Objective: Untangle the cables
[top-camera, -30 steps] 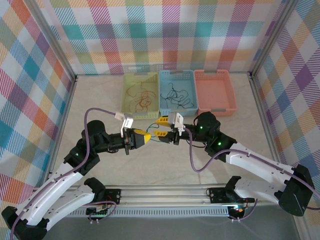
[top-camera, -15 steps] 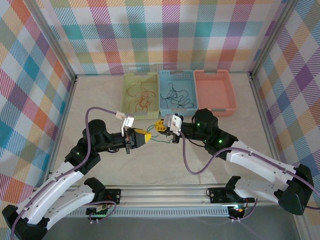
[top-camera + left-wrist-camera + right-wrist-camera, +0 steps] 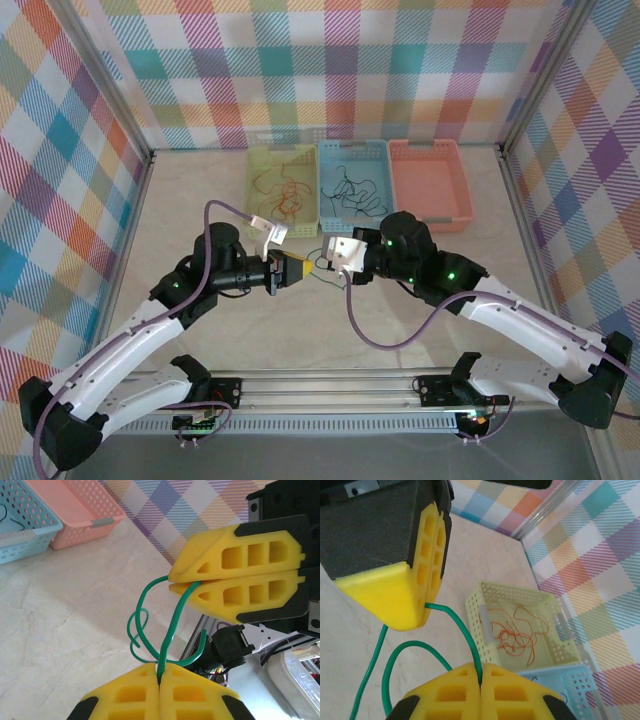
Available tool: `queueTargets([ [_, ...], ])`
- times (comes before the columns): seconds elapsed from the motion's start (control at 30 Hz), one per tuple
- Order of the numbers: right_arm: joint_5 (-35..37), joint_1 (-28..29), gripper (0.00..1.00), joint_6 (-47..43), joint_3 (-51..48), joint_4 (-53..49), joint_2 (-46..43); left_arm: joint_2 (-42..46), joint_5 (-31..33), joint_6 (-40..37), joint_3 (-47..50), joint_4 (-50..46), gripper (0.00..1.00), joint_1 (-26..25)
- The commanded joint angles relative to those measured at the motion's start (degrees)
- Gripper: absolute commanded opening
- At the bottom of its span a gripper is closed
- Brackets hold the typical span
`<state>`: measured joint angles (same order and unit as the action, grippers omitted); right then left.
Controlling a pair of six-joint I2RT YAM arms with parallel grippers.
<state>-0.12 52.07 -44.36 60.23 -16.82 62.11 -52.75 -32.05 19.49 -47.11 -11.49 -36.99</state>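
Note:
A green cable [image 3: 314, 264] runs in loops between my two grippers, just in front of the baskets. My left gripper [image 3: 301, 268] is shut on one part of it, and in the left wrist view the cable [image 3: 172, 625] rises straight out of my closed yellow jaws [image 3: 159, 676]. My right gripper [image 3: 323, 256] is shut on another part, close by [image 3: 480, 674]. Orange cables [image 3: 284, 196] lie in the yellow-green basket [image 3: 251, 190]. Black cables [image 3: 352, 190] lie in the blue basket [image 3: 352, 147].
A pink basket [image 3: 426, 146] stands to the right of the blue one, with nothing in it. The three baskets line the back of the table. Metal frame posts and checked walls close in the sides. Lilac arm cables [image 3: 372, 340] arc over the table.
My right gripper has shut on the green cable. Both grippers have moved toward the baskets and slightly to the right, and the left arm has swung forward.

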Motion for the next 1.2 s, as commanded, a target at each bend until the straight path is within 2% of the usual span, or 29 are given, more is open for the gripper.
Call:
queueTargets([
  [0.0,9.2,-1.0,0.0,-2.2,2.0,1.5,-1.5,-0.4,0.6,-0.8,0.3,-5.9,0.0,0.0],
  [0.2,20.7,-0.4,0.0,-8.7,0.8,3.5,-0.1,-0.7,-0.2,-0.6,0.1,-5.8,0.0,-0.1],
  [0.23,21.7,-0.4,0.06,-8.6,0.3,5.2,-0.1,-0.7,-0.9,-0.2,0.2,-5.2,0.0,0.0],
  [0.3,20.2,-0.4,0.33,-5.3,-0.7,8.3,-1.2,-0.2,-2.3,0.8,0.6,-2.7,0.0,-0.1],
  [0.33,18.0,-0.4,0.43,-3.4,-1.0,8.8,-2.0,0.2,-2.3,0.9,0.6,-2.3,0.0,-0.1],
  [0.4,12.3,-0.4,0.69,2.9,-1.4,8.7,-4.0,1.0,-1.1,0.8,0.8,-2.0,0.0,-0.1],
  [0.5,8.9,-0.5,0.89,14.3,-3.5,11.5,-7.5,2.2,0.5,0.3,1.4,-1.1,0.0,-0.1],
  [0.6,9.5,-0.5,0.96,28.0,-6.0,11.9,-11.1,3.8,1.8,-0.4,2.8,2.2,0.0,-0.1],
  [0.67,8.4,-0.6,0.97,35.7,-9.1,13.1,-13.5,4.9,3.0,-0.9,3.6,4.1,0.0,-0.1],
  [0.77,5.6,-0.6,0.91,49.1,-14.0,16.5,-15.1,6.1,3.6,-0.9,5.2,8.5,0.0,-0.1],
  [0.97,-1.8,-0.6,0.81,69.1,-15.3,20.2,-10.1,8.6,4.8,-0.4,9.1,17.1,0.0,-0.1],
  [1.17,-5.7,-0.6,0.72,78.0,-14.9,25.3,-3.6,9.3,4.8,-0.6,9.3,17.3,0.0,-0.2],
])
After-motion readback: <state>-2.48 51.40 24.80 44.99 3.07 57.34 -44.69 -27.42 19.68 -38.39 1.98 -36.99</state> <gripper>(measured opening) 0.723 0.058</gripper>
